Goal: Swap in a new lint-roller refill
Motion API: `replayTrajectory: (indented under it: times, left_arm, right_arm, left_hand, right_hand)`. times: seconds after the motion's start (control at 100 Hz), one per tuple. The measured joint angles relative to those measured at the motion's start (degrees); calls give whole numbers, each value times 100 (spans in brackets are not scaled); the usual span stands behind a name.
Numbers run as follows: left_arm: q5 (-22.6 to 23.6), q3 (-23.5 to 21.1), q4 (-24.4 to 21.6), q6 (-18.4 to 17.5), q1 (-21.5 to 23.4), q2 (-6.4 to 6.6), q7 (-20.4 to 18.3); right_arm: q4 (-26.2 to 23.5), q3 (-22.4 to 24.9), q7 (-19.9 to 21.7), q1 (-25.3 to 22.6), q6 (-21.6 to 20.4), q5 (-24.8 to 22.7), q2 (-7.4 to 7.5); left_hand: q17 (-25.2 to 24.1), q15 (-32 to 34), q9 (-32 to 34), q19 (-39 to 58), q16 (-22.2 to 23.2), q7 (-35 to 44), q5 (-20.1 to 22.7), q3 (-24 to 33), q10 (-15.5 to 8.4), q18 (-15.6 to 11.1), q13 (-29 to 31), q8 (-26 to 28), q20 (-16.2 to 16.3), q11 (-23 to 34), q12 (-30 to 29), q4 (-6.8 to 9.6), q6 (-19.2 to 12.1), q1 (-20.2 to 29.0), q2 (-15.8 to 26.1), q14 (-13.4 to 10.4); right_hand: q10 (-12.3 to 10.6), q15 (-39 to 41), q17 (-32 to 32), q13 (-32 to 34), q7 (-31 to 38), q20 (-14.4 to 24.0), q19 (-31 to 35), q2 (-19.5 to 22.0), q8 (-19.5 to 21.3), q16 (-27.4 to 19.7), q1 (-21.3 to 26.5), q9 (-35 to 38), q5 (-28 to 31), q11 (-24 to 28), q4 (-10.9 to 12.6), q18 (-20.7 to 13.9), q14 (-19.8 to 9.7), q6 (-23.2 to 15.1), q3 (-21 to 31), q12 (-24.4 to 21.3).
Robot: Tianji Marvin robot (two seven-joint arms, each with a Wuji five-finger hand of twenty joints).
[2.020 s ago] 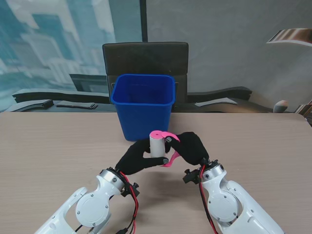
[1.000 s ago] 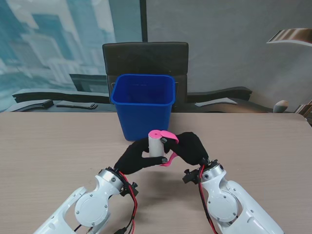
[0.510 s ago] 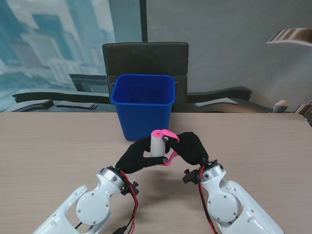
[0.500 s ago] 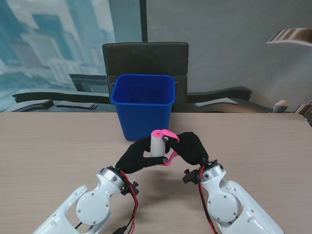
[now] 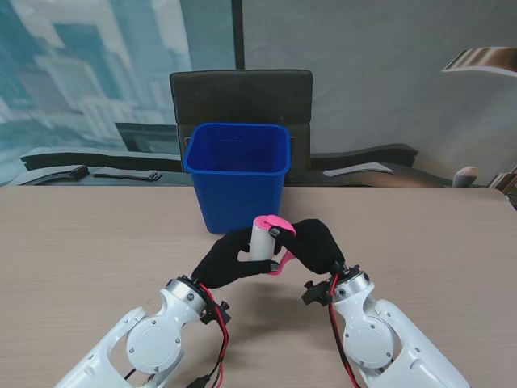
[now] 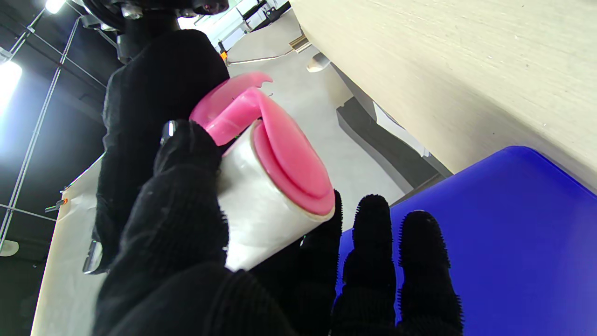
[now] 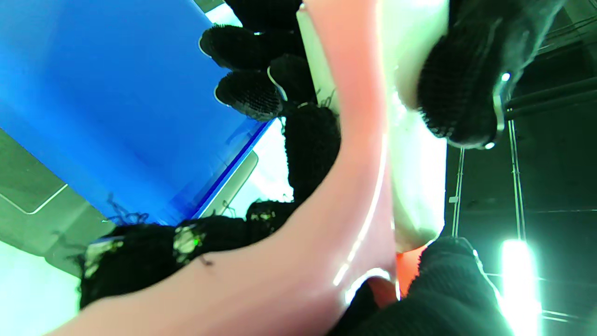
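Our two white arms rise from the near corners and bend inward, so that both black-gloved hands meet at the middle, held up off the bench. Our left hand (image 5: 230, 259) is curled, thumb on one side and fingers (image 6: 378, 261) on the other, gripping the white refill roll (image 5: 260, 240). Our right hand (image 5: 317, 246) sits just right of it, palm turned toward the left hand, fingers (image 7: 461, 93) wrapped on the pink roller handle (image 5: 284, 257).
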Motion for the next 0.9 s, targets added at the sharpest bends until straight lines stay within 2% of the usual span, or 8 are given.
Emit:
replayTrajectory:
  times: [0.24, 0.33, 0.44, 0.56, 0.63, 0.74, 0.82, 0.9]
  left_arm:
    - [38, -27, -2, -15, 25, -2, 15]
    - [59, -51, -8, -16, 44, -2, 16]
    - [69, -61, -8, -16, 59, 2, 15]
    - [100, -72, 12, -18, 71, 3, 16]
    - [141, -85, 22, -25, 77, 3, 29]
    - [306, -112, 47, -57, 79, 3, 97]
    - [419, -136, 72, -92, 75, 3, 137]
    - [452, -157, 91, -128, 72, 3, 162]
  right_arm:
    - [0, -14, -14, 7, -10, -9, -2]
    - [2, -30, -67, 13, -5, -45, -5]
    - [2, -35, -117, 22, 8, -123, -8]
    - [-6, -3, -157, 28, 19, -266, -7]
    - [-10, 26, -211, 26, 34, -410, -5]
    - [-20, 63, -380, 16, 109, -627, 0]
    - [-35, 100, -485, 2, 148, -695, 1]
    - [-71, 152, -520, -28, 153, -709, 1]
  left_hand:
    - [0, 0, 0, 0, 0, 0, 0, 0, 0, 0, 0, 0, 0, 0, 0, 0, -12, 0, 0, 0]
    - [0, 0, 0, 0, 0, 0, 0, 0, 0, 0, 0, 0, 0, 0, 0, 0, -15, 0, 0, 0]
    - [0, 0, 0, 0, 0, 0, 0, 0, 0, 0, 0, 0, 0, 0, 0, 0, -15, 1, 0, 0]
    - [0, 0, 0, 0, 0, 0, 0, 0, 0, 0, 0, 0, 0, 0, 0, 4, -15, 9, 0, 0]
    - [0, 0, 0, 0, 0, 0, 0, 0, 0, 0, 0, 0, 0, 0, 0, 4, -15, 10, 0, 0]
    - [0, 0, 0, 0, 0, 0, 0, 0, 0, 0, 0, 0, 0, 0, 0, 4, -15, 10, 0, 0]
    - [0, 0, 0, 0, 0, 0, 0, 0, 0, 0, 0, 0, 0, 1, 0, 4, -15, 10, 0, 0]
    - [0, 0, 0, 0, 0, 0, 0, 0, 0, 0, 0, 0, 0, 1, 0, 5, -15, 10, 0, 0]
  right_hand:
    - [22, 0, 0, 0, -101, -13, 0, 0, 0, -24, -59, 0, -2, -42, 0, 0, 7, 23, 0, -20]
    - [42, -3, 0, -12, -235, -639, 0, 0, 0, -582, -61, 0, -70, -276, 0, 0, 18, 62, 0, -227]
    - [175, -189, -68, -54, -453, -1457, -90, 0, -3, -1574, -63, 0, -384, -998, 0, 232, 154, 173, 0, -654]
    - [418, -1205, -278, -82, -757, -2161, -873, 0, -3, -2452, -63, -15, -812, -2236, -1, 699, 420, 296, 8, -1062]
    - [608, -2122, -701, -123, -954, -2444, -1321, 0, -3, -2988, -63, -464, -1090, -2787, -1, 826, 475, 176, 11, -1193]
    - [871, -4205, -1687, -498, -1172, -2356, -1675, 0, 75, -3873, -63, -1491, -1545, -3471, -1, 789, 481, -79, 77, -1504]
    - [1006, -5057, -2674, -1277, -1328, -2089, -2153, 0, 155, -3849, -65, -2247, -1849, -3731, -1, 789, 494, -185, 136, -1784]
    - [1068, -5433, -3540, -2009, -1429, -2073, -2573, 0, 198, -3850, -124, -2866, -2023, -3987, -1, 757, 500, -257, 140, -1938]
